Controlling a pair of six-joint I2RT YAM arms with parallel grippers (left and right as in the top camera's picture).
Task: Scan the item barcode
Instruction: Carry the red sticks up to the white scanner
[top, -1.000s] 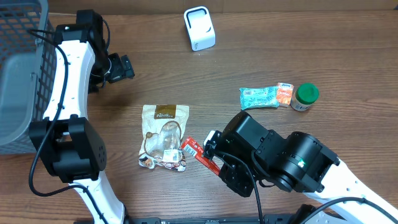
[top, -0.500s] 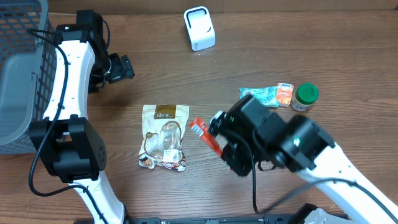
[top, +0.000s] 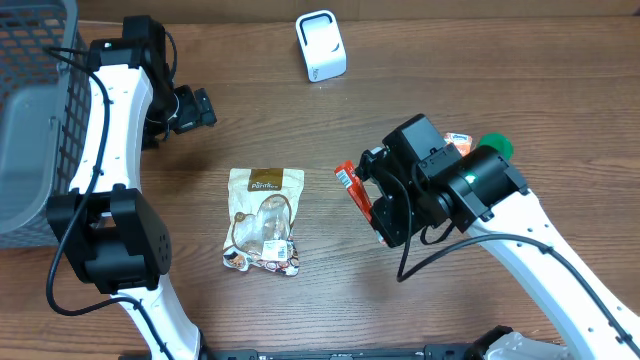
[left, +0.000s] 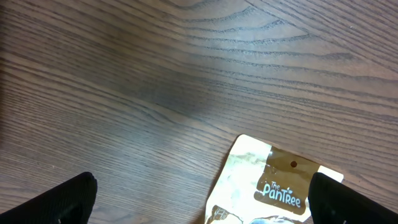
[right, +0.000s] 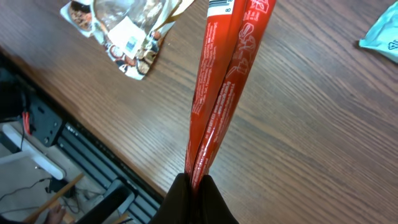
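Right gripper (right: 194, 182) clenched on red packet (right: 224, 93) tail, leaving barcode (right: 219, 6) end exposed for scanner (top: 321, 45); left gripper (top: 198, 107) spread wide, empty, parked clear

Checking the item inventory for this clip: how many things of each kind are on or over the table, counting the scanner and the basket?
Snack packets and pouches: 4 (Pantree pouch, red packet, teal packet, orange packet)
Green-lidded jar: 1
White scanner: 1
Grey basket: 1
Total: 7
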